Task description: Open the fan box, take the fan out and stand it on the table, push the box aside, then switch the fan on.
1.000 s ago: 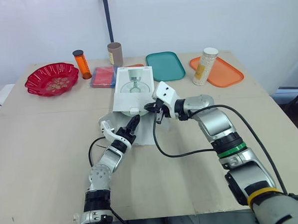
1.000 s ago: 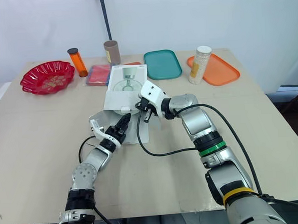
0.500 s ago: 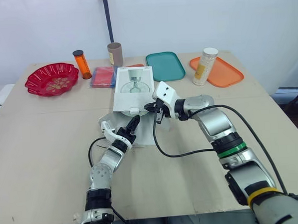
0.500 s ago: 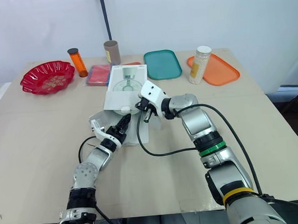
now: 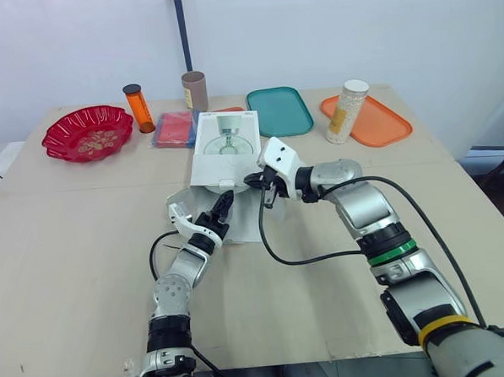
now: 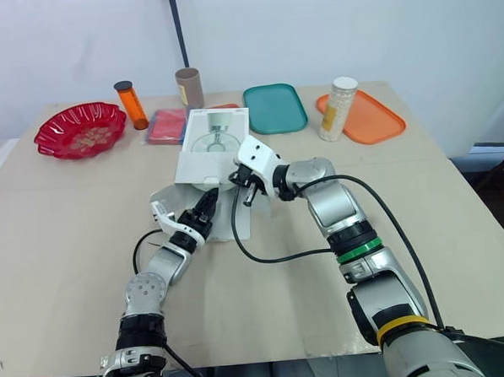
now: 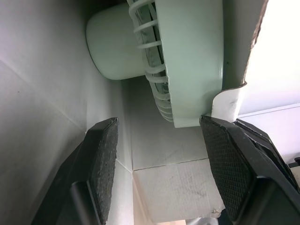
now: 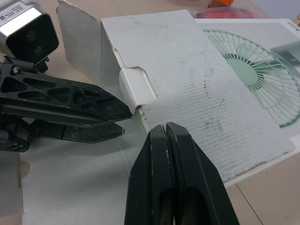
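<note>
The white fan box [image 5: 226, 148] lies flat mid-table, a fan pictured on its top and its near end open with the flaps spread. My left gripper [image 5: 220, 209] is open and pokes into that open end. In the left wrist view its fingers [image 7: 104, 164] stand on either side of the pale green fan [image 7: 187, 61], which lies inside the box and is not touched. My right gripper [image 5: 265, 190] is shut, with its tips [image 8: 166, 127] at the edge of the top flap [image 8: 187, 70], just right of the left gripper [image 8: 93, 110].
Along the far edge stand a red bowl [image 5: 88, 134], an orange bottle [image 5: 139, 108], a brown cylinder [image 5: 194, 91], a red packet [image 5: 176, 129], a teal tray [image 5: 279, 111] and an orange tray [image 5: 380, 124] with a white jar [image 5: 347, 112] beside it. A black cable [image 5: 298, 258] loops below the right arm.
My left gripper has edged a little forward, deeper into the open end of the box. The right arm and the box have stayed put.
</note>
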You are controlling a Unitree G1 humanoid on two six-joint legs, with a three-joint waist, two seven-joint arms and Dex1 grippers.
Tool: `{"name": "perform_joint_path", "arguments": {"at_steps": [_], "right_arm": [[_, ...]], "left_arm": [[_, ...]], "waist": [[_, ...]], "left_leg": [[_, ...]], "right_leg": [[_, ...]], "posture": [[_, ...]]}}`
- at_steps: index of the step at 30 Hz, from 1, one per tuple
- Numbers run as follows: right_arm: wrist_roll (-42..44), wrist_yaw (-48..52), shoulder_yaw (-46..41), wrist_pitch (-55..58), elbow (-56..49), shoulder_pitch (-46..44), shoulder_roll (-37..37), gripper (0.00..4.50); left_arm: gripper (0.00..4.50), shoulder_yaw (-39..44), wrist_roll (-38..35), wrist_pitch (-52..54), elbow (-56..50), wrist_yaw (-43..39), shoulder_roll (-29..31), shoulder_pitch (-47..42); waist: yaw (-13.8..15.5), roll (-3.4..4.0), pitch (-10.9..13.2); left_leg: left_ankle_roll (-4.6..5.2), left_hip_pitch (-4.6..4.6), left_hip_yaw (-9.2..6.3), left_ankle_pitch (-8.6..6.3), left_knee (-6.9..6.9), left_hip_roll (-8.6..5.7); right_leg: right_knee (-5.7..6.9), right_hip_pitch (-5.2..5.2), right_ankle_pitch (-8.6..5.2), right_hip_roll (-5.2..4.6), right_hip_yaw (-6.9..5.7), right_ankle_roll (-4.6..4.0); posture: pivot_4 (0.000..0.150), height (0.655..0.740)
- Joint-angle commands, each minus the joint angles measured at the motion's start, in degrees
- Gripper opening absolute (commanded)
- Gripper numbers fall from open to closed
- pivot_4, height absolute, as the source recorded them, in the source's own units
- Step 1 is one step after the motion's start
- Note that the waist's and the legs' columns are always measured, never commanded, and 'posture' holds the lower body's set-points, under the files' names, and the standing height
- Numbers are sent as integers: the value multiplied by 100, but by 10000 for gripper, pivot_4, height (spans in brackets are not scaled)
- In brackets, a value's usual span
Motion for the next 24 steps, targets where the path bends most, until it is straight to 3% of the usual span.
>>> {"name": "perform_joint_path", "arguments": {"at_steps": [1, 24], "right_arm": [[-51, 35, 23, -42, -58, -9, -51, 0], [-106, 30, 11, -49, -144, 83, -56, 0]], "left_arm": [[29419, 33, -146, -114, -89, -138, -418, 34], [29419, 16, -141, -356, 235, -349, -416, -414]], "waist": [[0, 0, 0], [4, -2, 1]], "left_leg": [[0, 0, 0, 0, 0, 0], [-6, -4, -1, 3, 0, -1]], "right_leg": [[0, 0, 0, 0, 0, 0], [-2, -2, 1, -1, -1, 2]], "posture": [[1500, 7400], [1500, 7400]]}}
